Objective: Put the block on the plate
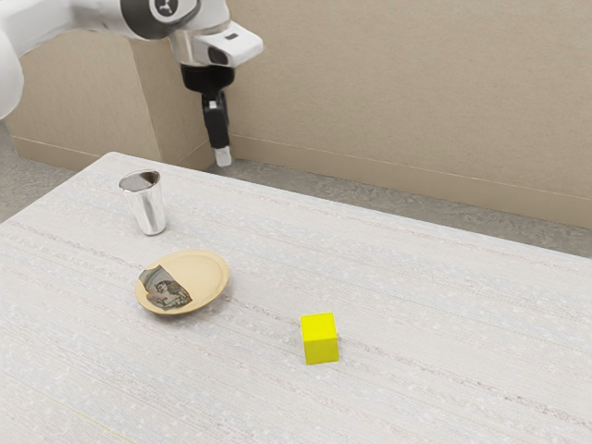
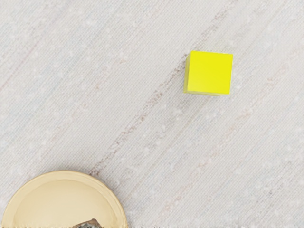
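My gripper point(image 1: 222, 155) hangs in the air in the exterior view, well apart from the block and the plate; its state cannot be made out from this side. A bright yellow block point(image 1: 320, 339) rests on the table, to the exterior view's right of a round, pale yellow plate point(image 1: 208, 271). The plate bears a dark, patterned patch on one side. From the wrist view, the same yellow block point(image 2: 209, 72) stands apart from the plate point(image 2: 61, 202), with bare table between them. Nothing touches the block except the tabletop.
A shiny metal cup point(image 1: 148, 205) stands upright behind the plate, toward the table's far left corner in the exterior view. The whitish, streaked table point(image 1: 416, 277) ends at a far edge, with a beige wall point(image 1: 416, 102) beyond it.
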Robot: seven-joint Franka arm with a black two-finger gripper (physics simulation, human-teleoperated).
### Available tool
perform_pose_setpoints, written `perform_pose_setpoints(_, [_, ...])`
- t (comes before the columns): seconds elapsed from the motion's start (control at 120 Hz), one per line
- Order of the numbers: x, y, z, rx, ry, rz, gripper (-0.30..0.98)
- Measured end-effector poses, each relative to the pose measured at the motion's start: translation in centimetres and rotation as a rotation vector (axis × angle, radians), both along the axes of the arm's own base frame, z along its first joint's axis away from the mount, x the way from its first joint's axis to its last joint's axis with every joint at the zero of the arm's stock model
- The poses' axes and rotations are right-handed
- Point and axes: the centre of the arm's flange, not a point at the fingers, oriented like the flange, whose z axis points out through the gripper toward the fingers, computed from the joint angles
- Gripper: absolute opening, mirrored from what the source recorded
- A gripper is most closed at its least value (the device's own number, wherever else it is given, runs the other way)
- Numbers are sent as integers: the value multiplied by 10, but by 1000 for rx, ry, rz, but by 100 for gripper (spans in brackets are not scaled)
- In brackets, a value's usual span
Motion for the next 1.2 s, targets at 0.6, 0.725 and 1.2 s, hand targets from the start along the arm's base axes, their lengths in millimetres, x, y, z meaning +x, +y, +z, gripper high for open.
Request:
perform_pose_setpoints(0.6, [38,-108,-139,41,139,-123,68])
perform_pose_setpoints(0.725, [47,-121,-169,41,141,-119,68])
perform_pose_setpoints(1.2, [44,-163,-281,18,119,-142,69])
